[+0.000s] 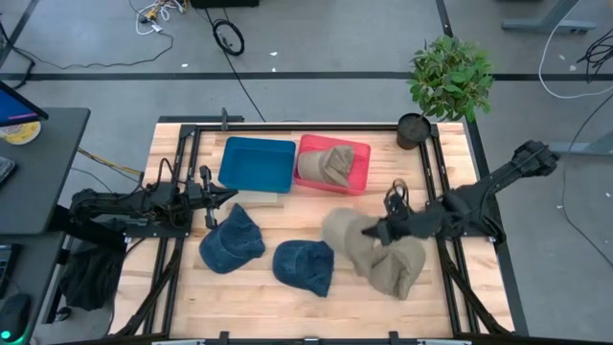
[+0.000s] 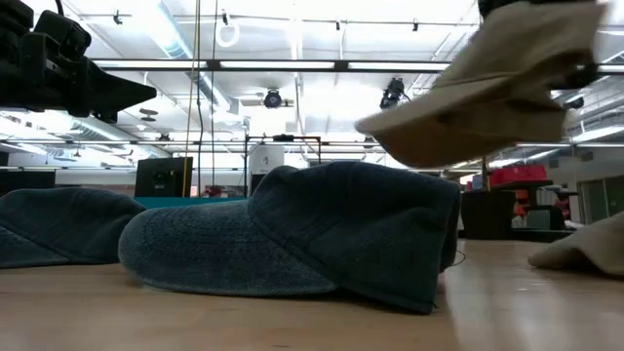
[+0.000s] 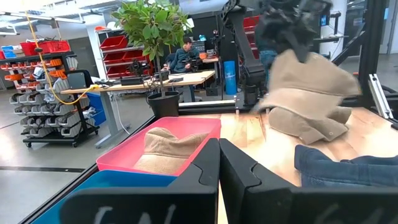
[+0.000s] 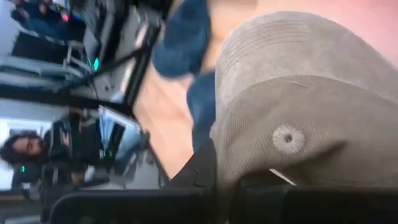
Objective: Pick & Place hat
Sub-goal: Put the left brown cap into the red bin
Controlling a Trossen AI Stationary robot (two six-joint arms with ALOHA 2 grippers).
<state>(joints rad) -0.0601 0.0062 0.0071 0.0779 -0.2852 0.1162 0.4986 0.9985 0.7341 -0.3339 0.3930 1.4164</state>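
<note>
held hat: tan corduroy cap point(image 1: 347, 230) hung off the table, clamped in the right gripper point(image 1: 375, 232); in the low view it point(image 2: 497, 83) floated above the wood, brim pointing toward the picture's left
held hat position: right-centre of the table, between the nearer blue cap and a second tan cap, in front of the pink bin
right gripper: fingers closed on the tan cap's crown; the right wrist view was filled by corduroy and a stitched eyelet point(image 4: 286, 138)
second tan cap: lay flat on the table point(image 1: 400, 265), just beside and partly under the held one, toward the front edge
blue caps: two denim caps on the wood, one front-centre point(image 1: 305, 265), one to its left point(image 1: 231, 240), close but apart
pink bin: at the back centre point(image 1: 359, 172), with another tan cap point(image 1: 326, 165) lying inside
blue bin: touching the pink bin's left side point(image 1: 257, 163), nothing visible inside
left gripper: hovered at the left side point(image 1: 207, 198), near the blue bin's front corner, fingers together with nothing between them point(image 3: 217, 180)
plant: potted, at the back right corner of the table point(image 1: 448, 79)
table: light wooden top point(image 1: 182, 307) with a dark frame rail
background: a person sat at a desk beyond the table point(image 3: 184, 55)
</note>
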